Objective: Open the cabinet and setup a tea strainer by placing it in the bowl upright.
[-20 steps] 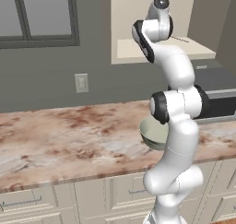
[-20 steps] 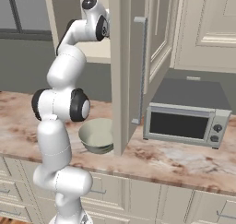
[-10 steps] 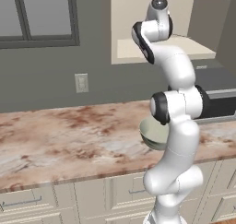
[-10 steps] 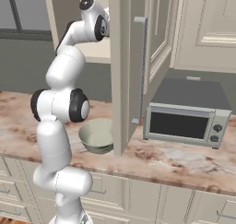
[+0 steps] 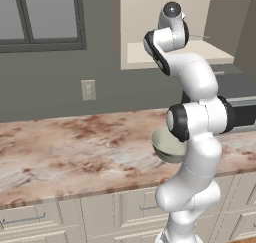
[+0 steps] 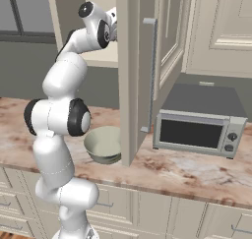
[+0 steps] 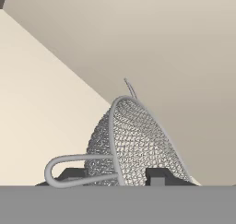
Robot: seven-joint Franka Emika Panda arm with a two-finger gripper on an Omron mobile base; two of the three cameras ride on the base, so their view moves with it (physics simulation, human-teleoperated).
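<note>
The cabinet (image 5: pixel 145 22) stands open, its door (image 6: pixel 129 85) swung out with the bar handle (image 6: pixel 151 75) facing the right base view. My arm reaches onto the beige shelf (image 5: pixel 145 54). In the hand view the tea strainer (image 7: pixel 138 140) lies tipped on its side, mesh dome to the left, with a wire loop out to the left. My gripper (image 7: pixel 115 176) is shut on its mesh, and each dark fingertip (image 7: pixel 156 176) presses a flank. A thin wire of the tea strainer (image 5: pixel 202 37) pokes out past my wrist. The bowl (image 6: pixel 103 143) sits upright on the counter below, partly behind my arm in the left base view.
A toaster oven (image 6: pixel 199 130) stands on the marble counter (image 5: pixel 65 147) right of the open door. The door's edge hangs in front of the bowl's right side. A window (image 5: pixel 45 17) and a wall outlet (image 5: pixel 88 89) are to the left. Low drawers (image 6: pixel 147 211) run under the counter.
</note>
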